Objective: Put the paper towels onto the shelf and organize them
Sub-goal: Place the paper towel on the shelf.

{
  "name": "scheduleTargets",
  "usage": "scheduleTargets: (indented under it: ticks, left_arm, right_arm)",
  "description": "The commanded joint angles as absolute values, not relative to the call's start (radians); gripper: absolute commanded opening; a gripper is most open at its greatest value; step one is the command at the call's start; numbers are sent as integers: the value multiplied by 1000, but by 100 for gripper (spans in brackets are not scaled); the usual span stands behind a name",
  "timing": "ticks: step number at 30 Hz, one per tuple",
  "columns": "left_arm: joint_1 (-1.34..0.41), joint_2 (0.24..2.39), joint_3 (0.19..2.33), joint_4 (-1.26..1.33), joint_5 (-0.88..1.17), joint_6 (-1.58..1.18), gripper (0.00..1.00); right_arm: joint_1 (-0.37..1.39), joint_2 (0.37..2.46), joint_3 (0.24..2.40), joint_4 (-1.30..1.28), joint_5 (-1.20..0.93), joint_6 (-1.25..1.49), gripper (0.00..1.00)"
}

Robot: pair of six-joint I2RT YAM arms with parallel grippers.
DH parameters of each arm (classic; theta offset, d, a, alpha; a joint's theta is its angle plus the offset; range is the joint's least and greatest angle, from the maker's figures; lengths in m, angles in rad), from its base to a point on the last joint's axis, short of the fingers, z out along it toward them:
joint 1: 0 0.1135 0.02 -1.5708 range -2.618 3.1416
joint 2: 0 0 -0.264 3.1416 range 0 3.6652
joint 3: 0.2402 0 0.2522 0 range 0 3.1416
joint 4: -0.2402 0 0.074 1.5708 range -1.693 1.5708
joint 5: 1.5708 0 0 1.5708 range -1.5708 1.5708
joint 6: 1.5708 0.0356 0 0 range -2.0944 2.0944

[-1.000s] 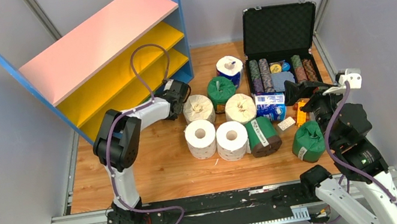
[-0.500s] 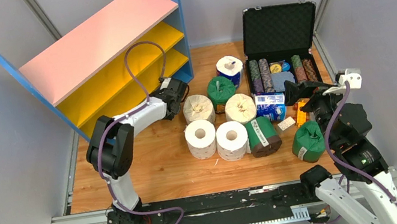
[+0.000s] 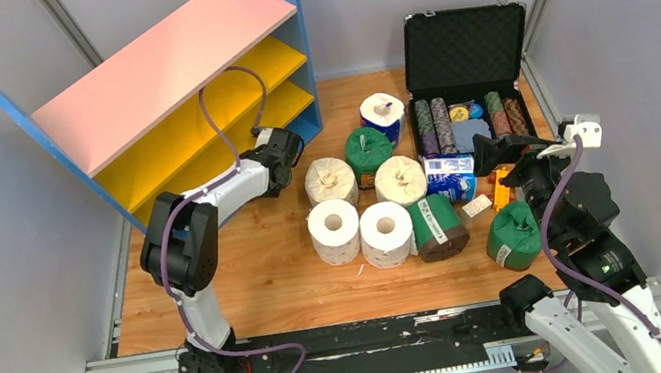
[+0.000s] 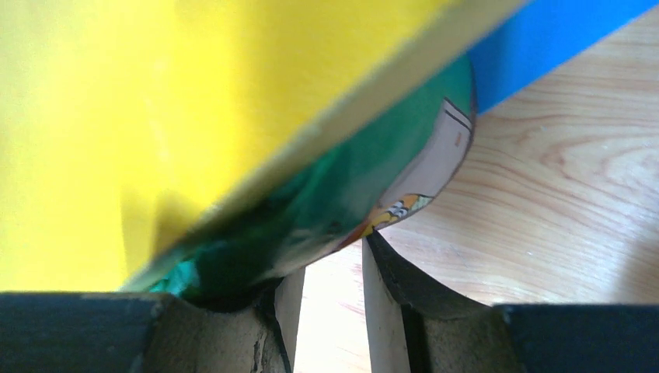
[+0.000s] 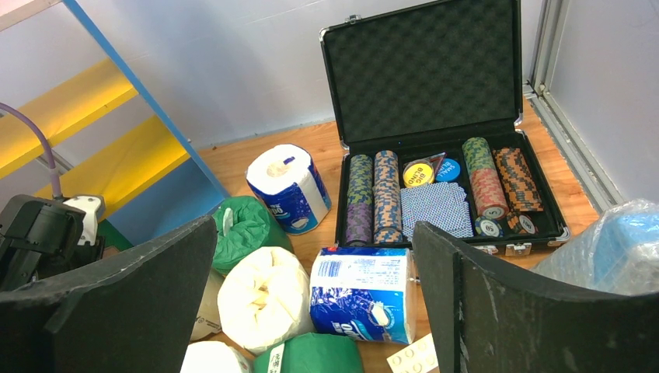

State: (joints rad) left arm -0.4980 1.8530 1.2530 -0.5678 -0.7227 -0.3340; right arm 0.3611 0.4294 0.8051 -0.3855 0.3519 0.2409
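Left arm is stretched toward 12 o'clock; left gripper (image 3: 288,149) is poked under the shelf (image 3: 174,66) lower board, jaws narrowly parted beside a green-wrapped roll (image 4: 334,202), grip not confirmed. Right gripper (image 5: 315,311) is held wide open, empty. Remaining paper towels (image 3: 380,203) are clustered mid wooden table (image 3: 271,278); black case (image 3: 466,52) at 1 o'clock.

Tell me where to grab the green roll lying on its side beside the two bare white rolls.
Grip the green roll across its curved wrapped body, coming from above. It lies tilted with one flat end facing the table's near edge, and a white roll touches its left side; span the fingers across its width.
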Motion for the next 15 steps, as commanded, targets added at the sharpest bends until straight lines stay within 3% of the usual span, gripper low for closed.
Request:
scheduleTargets:
  ticks: [1, 9, 15]
  left_arm:
    - [-456, 1839, 1285, -559, -797, -354, 42]
    - [-463, 1823, 1275, -566, -737, -380, 47]
    - [-518, 1760, 1288, -605, -670, -403, 61]
  right_arm:
    - [358, 431, 808, -371, 342, 232, 100]
    - [358, 431, 808, -372, 344, 231, 100]
    - [359, 440, 809, -372, 342, 232, 100]
